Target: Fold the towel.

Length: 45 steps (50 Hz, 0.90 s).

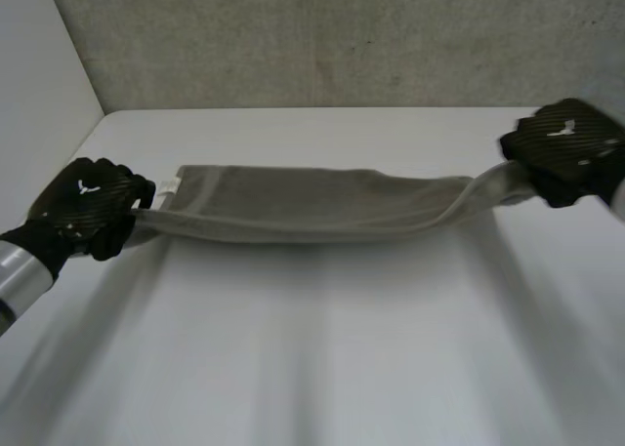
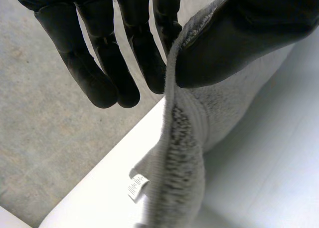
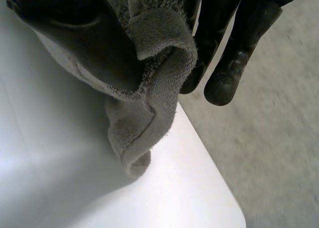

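Evidently soft and limp, the towel (image 1: 312, 204) sags between the left robot hand (image 1: 83, 207) and right robot hand (image 1: 566, 148), each pinching one end.

Left robot hand (image 1: 86, 204) and right robot hand (image 1: 566, 148), wide apart, both pinching.

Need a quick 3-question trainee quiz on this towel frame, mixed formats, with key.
1. True or false: the towel lies on the table with neither hand touching it.
2. Where does the left hand grip the towel? A) its middle B) one end, pinched between thumb and fingers C) nowhere
3. Fill in: a small white ___ hangs from the towel end nearest the left hand.

Key
1. False: the left hand and the right hand each pinch an end.
2. B
3. label
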Each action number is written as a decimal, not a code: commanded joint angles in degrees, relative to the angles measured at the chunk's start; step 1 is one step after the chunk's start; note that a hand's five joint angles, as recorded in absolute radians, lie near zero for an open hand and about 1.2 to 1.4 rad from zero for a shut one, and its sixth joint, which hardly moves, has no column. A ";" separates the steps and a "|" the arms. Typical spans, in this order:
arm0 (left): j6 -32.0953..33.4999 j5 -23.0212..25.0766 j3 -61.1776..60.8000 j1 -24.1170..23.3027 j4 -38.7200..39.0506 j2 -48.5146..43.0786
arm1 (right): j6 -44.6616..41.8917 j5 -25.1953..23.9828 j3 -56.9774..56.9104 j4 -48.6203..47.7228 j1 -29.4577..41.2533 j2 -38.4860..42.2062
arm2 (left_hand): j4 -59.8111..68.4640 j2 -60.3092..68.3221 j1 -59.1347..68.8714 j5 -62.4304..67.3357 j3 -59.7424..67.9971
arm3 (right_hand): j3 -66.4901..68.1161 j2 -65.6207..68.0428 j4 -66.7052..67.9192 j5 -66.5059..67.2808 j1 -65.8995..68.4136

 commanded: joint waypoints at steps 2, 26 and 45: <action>-0.36 3.65 -4.83 1.67 -8.88 10.86 | -4.46 -2.98 -0.76 20.34 -12.06 -3.74 | -6.57 -5.54 11.33 -16.84 -8.21 | 3.62 5.53 3.79 3.39 5.18; 0.08 -12.95 46.27 -17.13 -10.10 -41.92 | 7.46 2.63 -25.70 12.04 0.06 33.33 | -6.57 -5.54 11.33 -16.84 -8.21 | 3.62 5.53 3.79 3.39 5.18; 0.61 -14.71 72.60 -19.07 -17.50 -60.14 | 12.13 13.18 -39.08 7.36 2.61 45.83 | -6.57 -5.54 11.33 -16.84 -8.21 | 3.62 5.53 3.79 3.39 5.18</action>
